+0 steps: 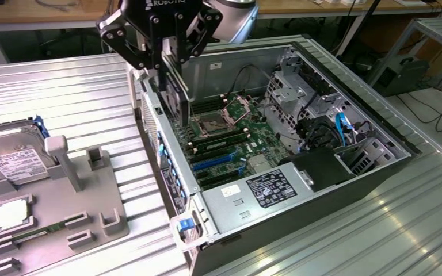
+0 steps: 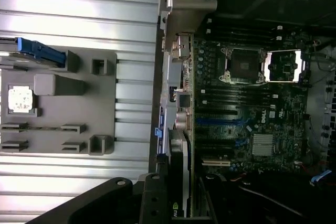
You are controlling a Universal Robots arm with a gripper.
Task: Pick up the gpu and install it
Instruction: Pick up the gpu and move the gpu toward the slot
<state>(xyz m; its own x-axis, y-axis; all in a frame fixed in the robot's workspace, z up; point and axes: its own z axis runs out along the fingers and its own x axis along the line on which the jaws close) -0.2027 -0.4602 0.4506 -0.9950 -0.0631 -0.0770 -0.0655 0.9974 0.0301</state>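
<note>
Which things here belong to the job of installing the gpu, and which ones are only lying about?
Belong to the job:
- gpu, held on edge over the case
- gripper, jaws closed on the gpu
- open computer case
- motherboard with blue slots

Only lying about:
- hard drive
- processor chip
- grey holder under them

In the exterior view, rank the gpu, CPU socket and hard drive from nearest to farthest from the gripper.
1. gpu, held in the gripper, over the open case.
2. CPU socket, on the motherboard below.
3. hard drive, on the fixture, exterior view's left.
</note>
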